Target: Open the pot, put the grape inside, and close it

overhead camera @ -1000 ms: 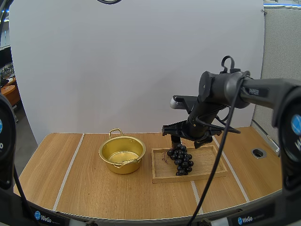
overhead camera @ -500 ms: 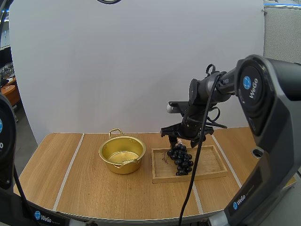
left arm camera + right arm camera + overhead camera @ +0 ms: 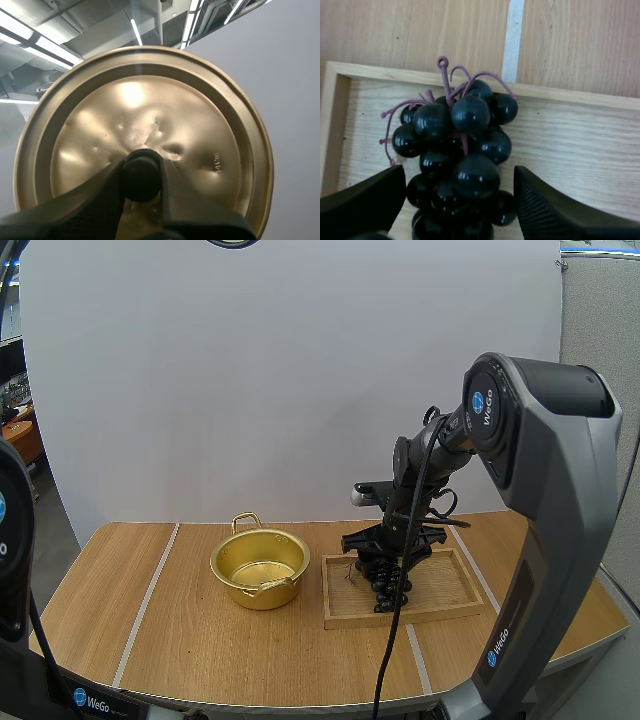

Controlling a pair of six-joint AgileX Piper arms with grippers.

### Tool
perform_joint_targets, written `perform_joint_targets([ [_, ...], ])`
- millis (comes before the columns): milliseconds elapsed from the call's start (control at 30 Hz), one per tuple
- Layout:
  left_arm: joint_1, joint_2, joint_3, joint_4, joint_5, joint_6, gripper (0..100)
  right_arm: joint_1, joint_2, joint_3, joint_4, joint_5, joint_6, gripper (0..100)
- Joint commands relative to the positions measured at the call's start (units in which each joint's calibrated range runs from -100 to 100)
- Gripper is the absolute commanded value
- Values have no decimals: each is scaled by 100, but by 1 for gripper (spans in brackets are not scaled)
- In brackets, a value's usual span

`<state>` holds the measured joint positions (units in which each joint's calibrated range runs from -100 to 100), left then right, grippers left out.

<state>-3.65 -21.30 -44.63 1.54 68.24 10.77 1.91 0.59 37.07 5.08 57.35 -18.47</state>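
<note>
The gold pot [image 3: 260,568] stands uncovered at the table's middle, nothing inside it. Its gold lid [image 3: 200,130] hangs in the air, and my left gripper [image 3: 142,176] is shut on the lid's black knob [image 3: 142,172]. A bunch of dark grapes [image 3: 390,590] with a purple stem lies on the wooden tray [image 3: 445,585] to the right of the pot. My right gripper [image 3: 385,562] is down over the bunch. In the right wrist view the grapes [image 3: 462,150] sit between its open fingers [image 3: 550,210], one on each side, above the tray's floor [image 3: 570,145].
The tray's raised rim [image 3: 400,618] runs around the grapes. A pale stripe [image 3: 512,35] crosses the wooden table just past the tray's edge. Bare table lies left of and in front of the pot.
My right arm has come down and in, bringing its open gripper from above the grapes to around the bunch. The pot and tray have not moved.
</note>
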Motion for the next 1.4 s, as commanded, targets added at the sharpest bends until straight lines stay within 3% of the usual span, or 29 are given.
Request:
perform_joint_targets([
  [0,-18,-44,-26,63,-208,-20,0,-19,111,-13,-71,-131,-81,100],
  [367,-18,-44,-26,63,-208,-20,0,-19,158,-13,-71,-219,-36,100],
  [400,-18,-44,-26,63,-208,-20,0,-19,158,-13,-71,-219,-36,96],
  [500,-18,-44,-26,63,-208,-20,0,-19,145,-13,79,-71,-65,37],
  [533,-18,-44,-26,63,-208,-20,0,-19,145,-13,143,-51,-103,11],
  [567,-18,-44,-26,63,-208,-20,0,-19,131,-13,171,-31,-115,0],
  [900,-18,-44,-26,63,-208,-20,0,-19,-474,-46,194,94,-127,0],
  [1200,-18,-44,-26,63,-208,-20,0,6,-1566,-1050,289,1962,-178,0],
  [1367,-18,-44,-26,63,-208,-20,0,225,-1911,-1615,463,2466,-298,0],
])
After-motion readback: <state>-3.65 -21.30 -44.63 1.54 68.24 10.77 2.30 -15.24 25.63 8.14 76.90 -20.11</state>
